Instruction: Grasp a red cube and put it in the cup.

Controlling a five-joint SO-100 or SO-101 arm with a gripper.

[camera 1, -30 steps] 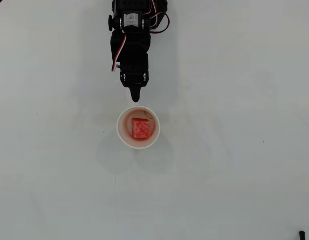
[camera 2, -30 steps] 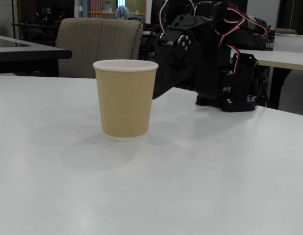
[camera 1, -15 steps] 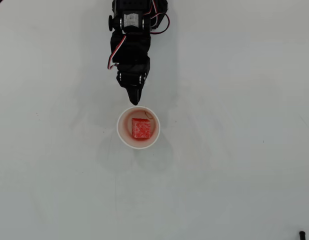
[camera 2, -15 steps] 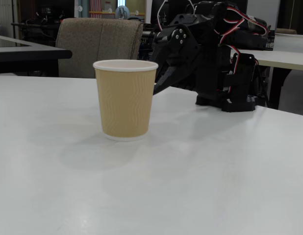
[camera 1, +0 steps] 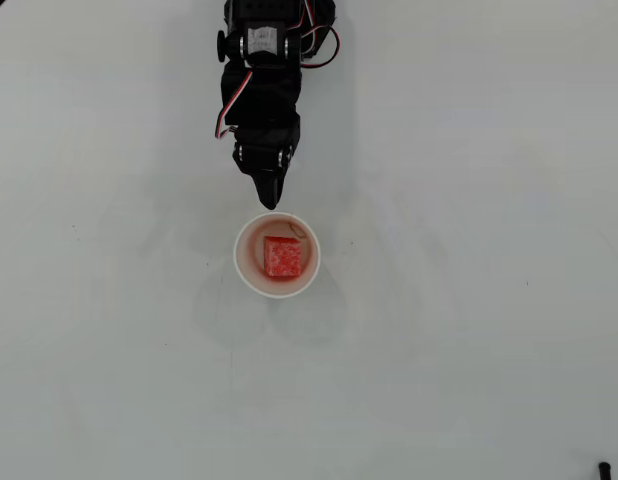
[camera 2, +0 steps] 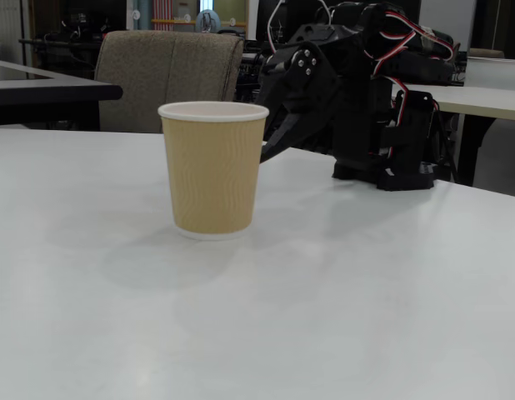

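The red cube point(camera 1: 281, 257) lies at the bottom of the cup point(camera 1: 247, 278) in the overhead view, a little right of centre. In the fixed view the cup point(camera 2: 213, 171) stands upright with tan ribbed walls and a white rim, and the cube is hidden inside it. My black gripper point(camera 1: 270, 201) points down at the table just beyond the cup's far rim, with its fingers together and nothing held. In the fixed view the gripper point(camera 2: 267, 155) shows behind the cup's right side, its tip partly hidden.
The arm's base point(camera 2: 399, 150) with red and white wires sits on the white table point(camera 1: 469, 330) behind the cup. A grey chair point(camera 2: 170, 75) stands beyond the table's far edge. A small dark object point(camera 1: 604, 468) sits at the overhead view's bottom right corner.
Over the last second the gripper tilted and its tip came slightly nearer the cup's rim. In the last half second nothing moved. The cube stayed in the cup.
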